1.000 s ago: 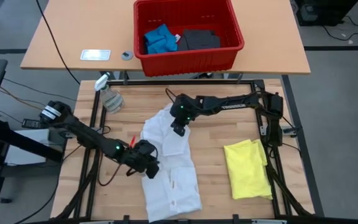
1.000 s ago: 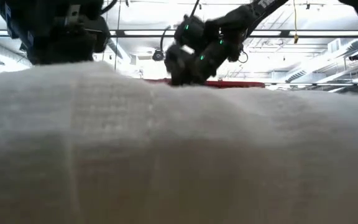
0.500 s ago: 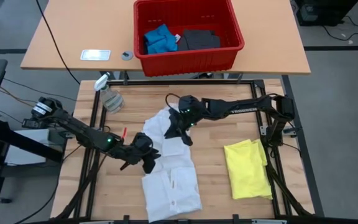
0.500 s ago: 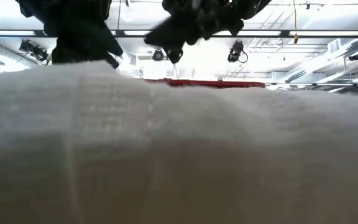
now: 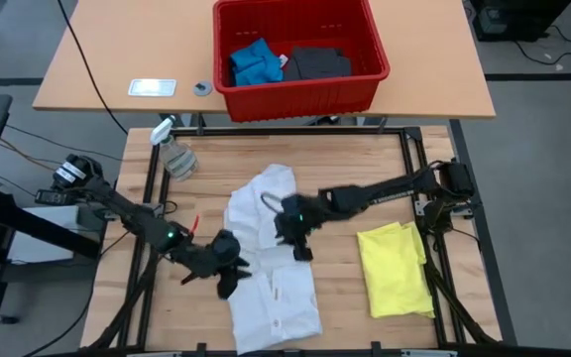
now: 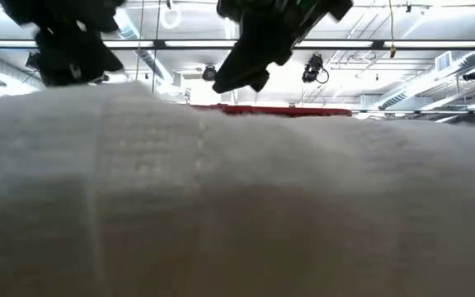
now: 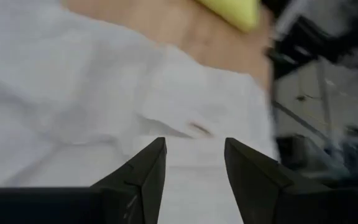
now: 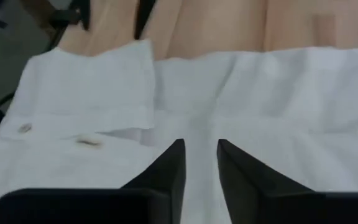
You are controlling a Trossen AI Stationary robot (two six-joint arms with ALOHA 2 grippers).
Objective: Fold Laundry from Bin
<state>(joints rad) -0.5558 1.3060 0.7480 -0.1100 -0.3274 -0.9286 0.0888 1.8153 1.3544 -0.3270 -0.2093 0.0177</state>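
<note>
Spray bottle (image 5: 173, 151) lies at the far left corner of the slatted wooden desk (image 5: 345, 167). Left hand (image 5: 228, 276) hovers at the left edge of the white shirt (image 5: 271, 288); its wrist view shows both fingers (image 7: 143, 177) parted with bare cloth between them, nothing gripped. White shirt is spread flat mid-desk, folded into a long strip running toward the near edge, buttons (image 8: 89, 140) visible along the placket. Right hand (image 5: 299, 245) sits over the shirt's middle on its right side, fingers (image 8: 166, 171) a narrow gap apart, empty. Low view is mostly filled by white cloth (image 6: 237, 206), so contact with the fabric is hard to judge; both hands are well above it. Yellow T-shirt (image 5: 397, 270) lies folded right of the shirt, well apart. Red bin (image 5: 300, 56) stands on the tan table (image 5: 97, 59) beyond, holding a blue piece (image 5: 254, 62) and a dark grey piece (image 5: 317, 63).
</note>
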